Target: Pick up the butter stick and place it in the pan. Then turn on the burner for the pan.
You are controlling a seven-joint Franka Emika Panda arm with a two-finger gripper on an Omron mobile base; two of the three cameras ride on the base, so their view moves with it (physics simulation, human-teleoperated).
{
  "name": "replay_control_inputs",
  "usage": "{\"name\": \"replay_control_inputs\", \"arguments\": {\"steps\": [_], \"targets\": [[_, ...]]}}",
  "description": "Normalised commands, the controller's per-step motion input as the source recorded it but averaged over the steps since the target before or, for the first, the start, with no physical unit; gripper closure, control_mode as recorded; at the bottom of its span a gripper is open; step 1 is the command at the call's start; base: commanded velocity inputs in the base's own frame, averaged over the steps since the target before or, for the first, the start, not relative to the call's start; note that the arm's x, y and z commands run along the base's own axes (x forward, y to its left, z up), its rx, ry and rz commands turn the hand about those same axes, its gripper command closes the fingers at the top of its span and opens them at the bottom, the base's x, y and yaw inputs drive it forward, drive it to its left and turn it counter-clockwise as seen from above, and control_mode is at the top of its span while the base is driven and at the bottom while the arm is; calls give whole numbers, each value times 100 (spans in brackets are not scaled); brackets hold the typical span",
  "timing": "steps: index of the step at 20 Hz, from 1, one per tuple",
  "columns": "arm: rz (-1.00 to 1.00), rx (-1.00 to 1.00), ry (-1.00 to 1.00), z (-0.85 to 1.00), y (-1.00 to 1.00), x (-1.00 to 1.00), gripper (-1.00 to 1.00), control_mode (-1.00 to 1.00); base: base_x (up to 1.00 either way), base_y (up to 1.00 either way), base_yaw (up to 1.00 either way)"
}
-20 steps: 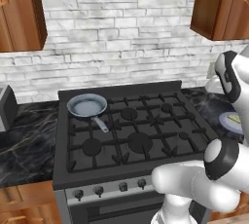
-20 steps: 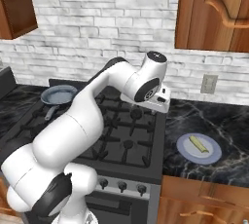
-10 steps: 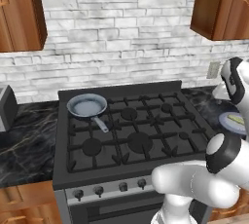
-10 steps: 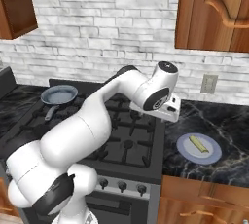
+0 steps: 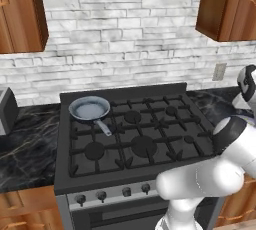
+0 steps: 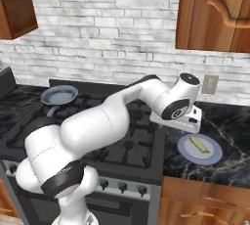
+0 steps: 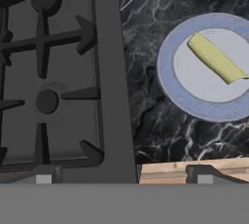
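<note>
The butter stick (image 7: 215, 58), a pale yellow block, lies on a pale blue-white plate (image 7: 168, 79) on the black marble counter right of the stove; the butter stick (image 6: 199, 144) and the plate (image 6: 185, 151) also show in the right base view. My gripper (image 7: 124, 174) is open, its tips wide apart, hovering above the stove's right edge with the plate up and to the right of it. The hand (image 6: 181, 120) hangs just left of the plate. The pan (image 5: 90, 109) sits empty on the stove's back left burner, handle pointing toward the front; the pan (image 6: 59, 95) is far from the hand.
The stove's knobs (image 5: 126, 192) run along its front panel. A dark toaster (image 5: 7, 110) stands on the left counter. Wooden cabinets (image 6: 215, 13) hang above the plate, and a wall outlet (image 6: 210, 84) is behind it. The counter's wooden front edge (image 7: 165, 169) lies below the plate.
The arm has swung further right, carrying the hand from over the stove's right burners to just beside the plate. The jaws stayed open; pan and butter did not move.
</note>
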Motion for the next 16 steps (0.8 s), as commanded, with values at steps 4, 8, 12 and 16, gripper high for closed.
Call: {"name": "replay_control_inputs", "arguments": {"steps": [4, 8, 12, 16], "targets": [[7, -2, 0, -18, -50, 5, -100, -100, 0, 0, 0], [11, 0, 0, -19, -53, 27, -100, -100, 0, 0, 0], [12, -3, 0, -28, -38, 42, -100, -100, 0, 0, 0], [14, -8, 0, -28, -9, 55, -100, -100, 0, 0, 0]]}}
